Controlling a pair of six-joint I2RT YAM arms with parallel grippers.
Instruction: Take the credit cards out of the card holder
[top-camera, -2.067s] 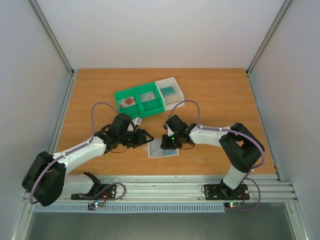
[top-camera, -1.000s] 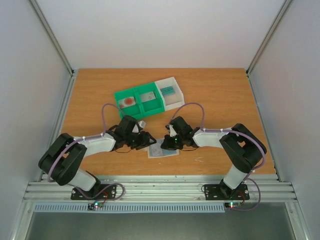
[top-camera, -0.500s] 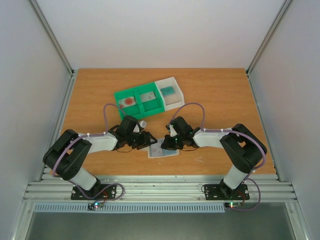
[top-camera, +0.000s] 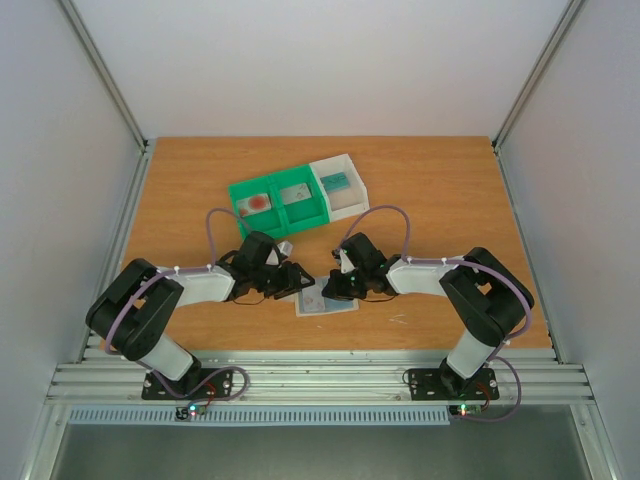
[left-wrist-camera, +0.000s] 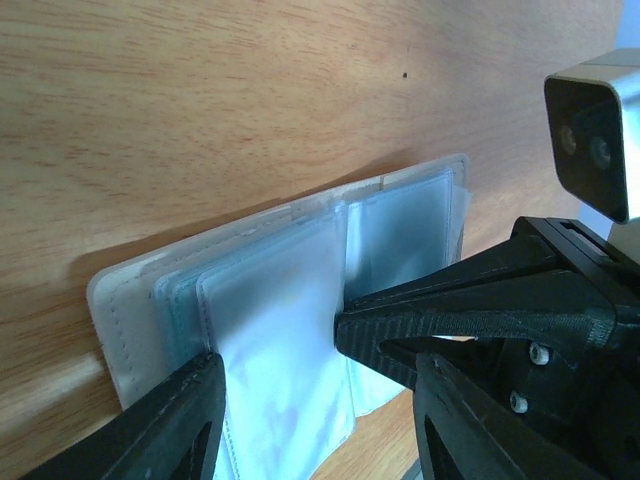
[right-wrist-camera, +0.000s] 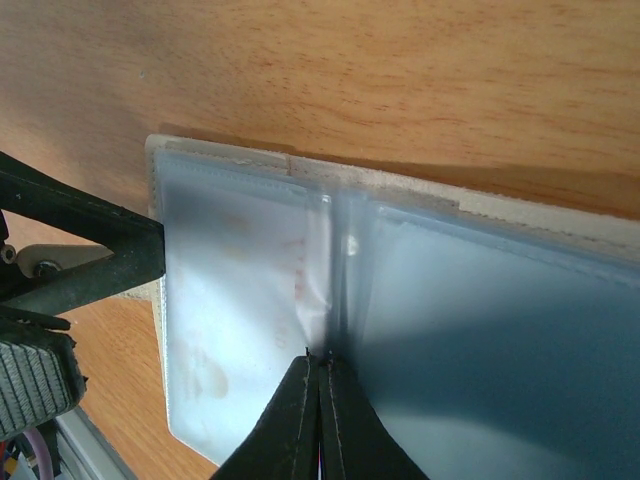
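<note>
The card holder (top-camera: 326, 300) lies open and flat near the table's front edge, its clear plastic sleeves (left-wrist-camera: 280, 330) facing up. My left gripper (top-camera: 296, 279) stands open at its left side, fingers (left-wrist-camera: 190, 420) either side of one sleeve page. My right gripper (top-camera: 335, 286) is shut, and its tips (right-wrist-camera: 322, 358) press on the crease between the sleeves (right-wrist-camera: 250, 290). I cannot tell whether a card is in them. Three credit cards lie in the trays: a white one with a red circle (top-camera: 258, 202), a grey one (top-camera: 297, 193) and a teal one (top-camera: 338, 181).
A green two-compartment tray (top-camera: 290, 226) and a white tray (top-camera: 350, 203) sit side by side behind the grippers, mid-table. The right gripper's fingers (left-wrist-camera: 470, 300) cross the left wrist view. Metal rails run along the table's near edge and sides.
The left arm's elbow has swung up and in towards the middle, and its gripper has edged right onto the holder's left side. The right arm has barely moved.
</note>
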